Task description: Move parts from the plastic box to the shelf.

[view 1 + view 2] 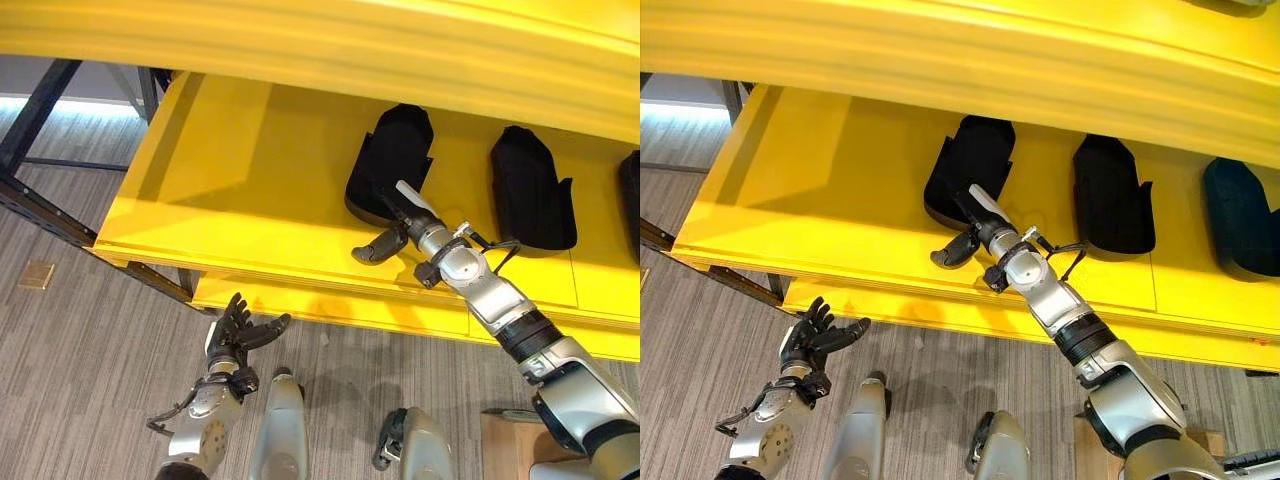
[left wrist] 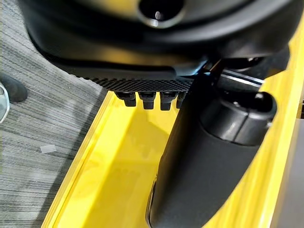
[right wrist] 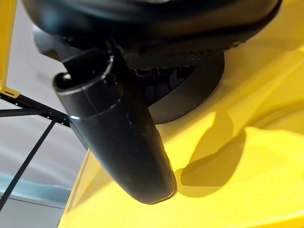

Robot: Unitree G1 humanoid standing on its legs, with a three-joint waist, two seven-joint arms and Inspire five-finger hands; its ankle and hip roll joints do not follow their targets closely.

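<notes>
Right hand (image 1: 392,232) reaches over the yellow shelf's (image 1: 230,190) front edge, fingers against a black part (image 1: 392,155); the hand is open. Second part (image 1: 530,190) sits beside it. Left hand (image 1: 235,335) below the shelf, fingers spread, holding nothing.

Silver-grey arms, dark robot hand (image 1: 238,333), white back-of-hand cover (image 1: 415,197)

Glossy yellow shelf (image 1: 250,200) holds matt black parts (image 1: 530,190) above a ribbed grey carpet (image 1: 80,370).

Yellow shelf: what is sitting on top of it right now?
On the yellow shelf lie three black parts. The right hand rests at the leftmost; its fingers are hard to make out.
</notes>
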